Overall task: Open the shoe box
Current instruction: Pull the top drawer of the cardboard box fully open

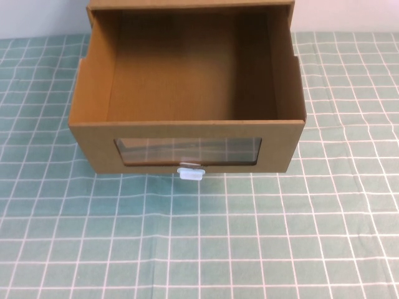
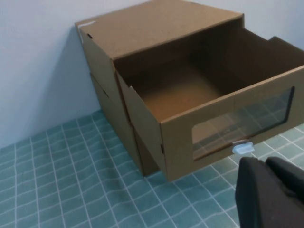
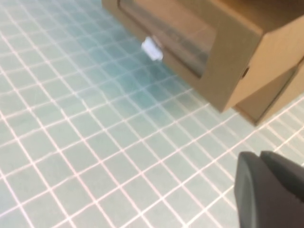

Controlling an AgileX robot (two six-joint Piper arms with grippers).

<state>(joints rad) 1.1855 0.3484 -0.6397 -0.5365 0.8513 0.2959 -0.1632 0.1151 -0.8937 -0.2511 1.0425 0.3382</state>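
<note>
Green grid mat carries the box, its drawer standing open. Left gripper sits front-left of the box, state unclear. Right gripper sits front-right, closed and empty. The cardboard is probably light and stiff; the white tab is the hold.

A table under a green cloth ruled in white squares carries a cardboard shoe box, set far back, apparently against the wall.

Teal mat with a pale square grid, a plain whitish wall at its far edge.
</note>
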